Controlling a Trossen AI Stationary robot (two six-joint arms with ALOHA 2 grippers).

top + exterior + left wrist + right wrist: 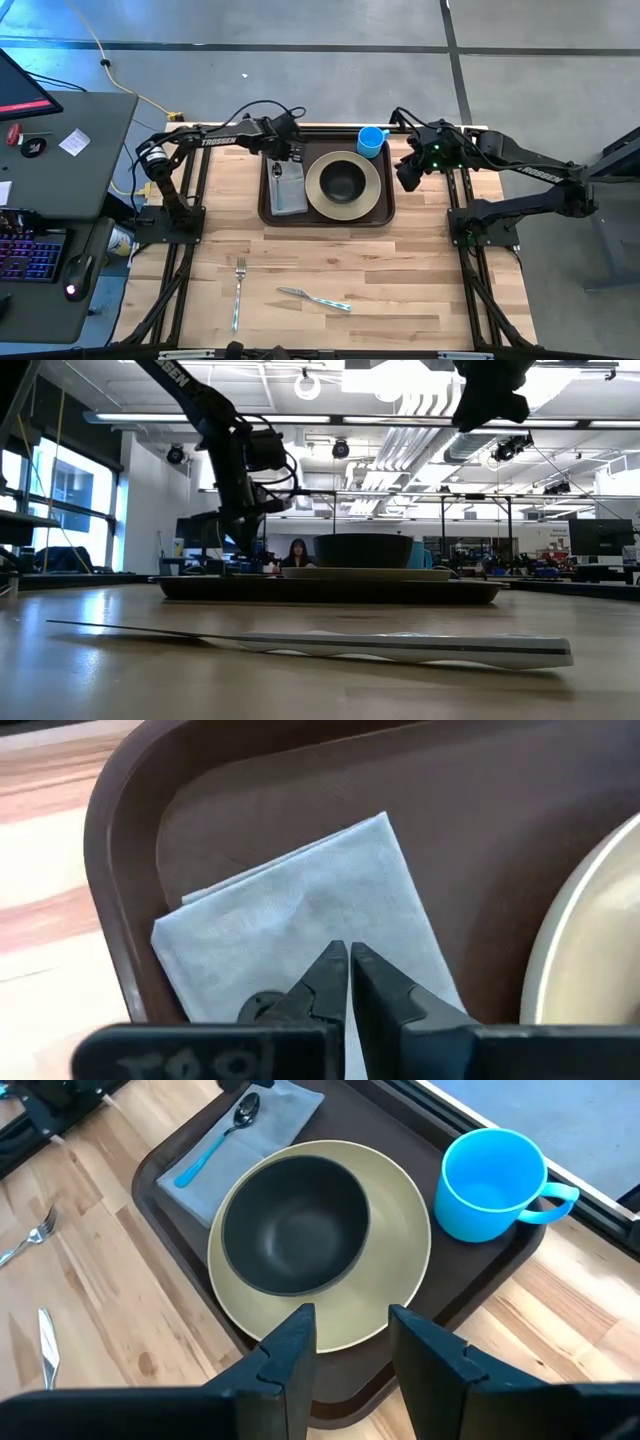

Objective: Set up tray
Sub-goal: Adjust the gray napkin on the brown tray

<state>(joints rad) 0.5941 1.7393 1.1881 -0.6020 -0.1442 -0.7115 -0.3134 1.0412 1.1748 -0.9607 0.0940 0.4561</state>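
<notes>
The dark brown tray (266, 208) lies at the table's far middle. On it are a grey napkin (300, 910) at its left end, a beige plate (400, 1260) with a dark bowl (295, 1225) on it, and a blue cup (490, 1185) at its far right corner. A blue-handled spoon (215, 1145) lies on the napkin. My left gripper (348, 952) points down over the napkin's far part with its fingers slightly open and nothing showing between them. My right gripper (350, 1345) hangs open above the tray's right rim.
A fork (238, 290) and a knife (315, 298) lie on the bare wood near the table's front edge. A desk with a keyboard and mouse (40, 255) stands beyond the table's left edge.
</notes>
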